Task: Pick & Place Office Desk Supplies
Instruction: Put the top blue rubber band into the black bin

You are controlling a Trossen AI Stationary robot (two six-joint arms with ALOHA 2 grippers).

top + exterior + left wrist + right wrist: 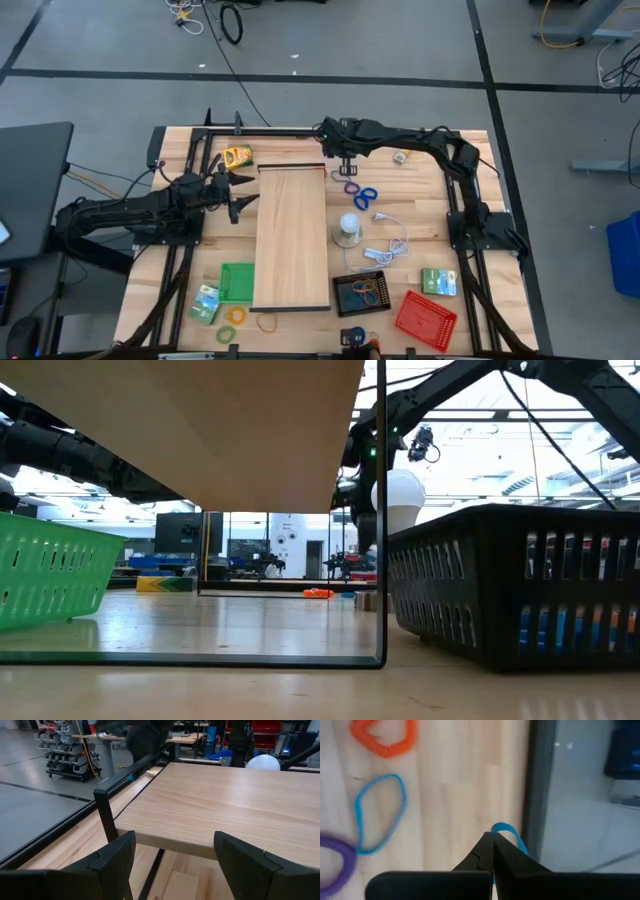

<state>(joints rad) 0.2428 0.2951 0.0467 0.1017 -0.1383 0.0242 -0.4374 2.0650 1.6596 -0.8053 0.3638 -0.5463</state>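
In the right wrist view my right gripper [493,842] is shut on a thin blue band [509,833], above an orange band [382,737], another blue band [380,812] and a purple band [335,857] that lie flat on the table. In the high view this gripper [345,162] hangs over the bands [350,185] by the far right corner of the raised wooden board [292,235]. My left gripper [235,190] waits open at the board's left edge, and its fingers [115,855] are level with the board. A yellow-green box [237,156] lies on the table's far side. My right gripper pinches the thin blue band at the fingertips, coming from above and pointing down. A small loop of the band [506,829] sticks out just past the tips. The band is lifted clear of the table. How much of it hangs behind the fingers is hidden.
A light bulb [348,228], a white cable [390,240] and blue loops [365,197] lie right of the board. Near the front stand a black tray [362,292], a red tray [425,318] and a green tray [237,282], with green boxes [438,281], [206,303] and loose bands [237,316].
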